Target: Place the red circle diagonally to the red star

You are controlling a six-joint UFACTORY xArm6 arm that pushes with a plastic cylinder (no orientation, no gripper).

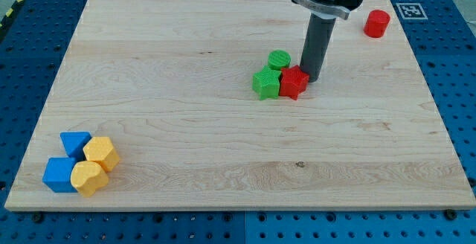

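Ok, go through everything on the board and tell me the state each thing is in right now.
my tip: down at the board, against the red star's right side.
red star: touching the green star.
green star: left of the red star, touching it.
green circle: just above both stars.
red circle: alone near the top right corner.
blue blocks and yellow blocks: clustered at bottom left.

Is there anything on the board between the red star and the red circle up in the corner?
Only my tip, right beside the red star; beyond it, the camera view shows bare wood up to the red circle.
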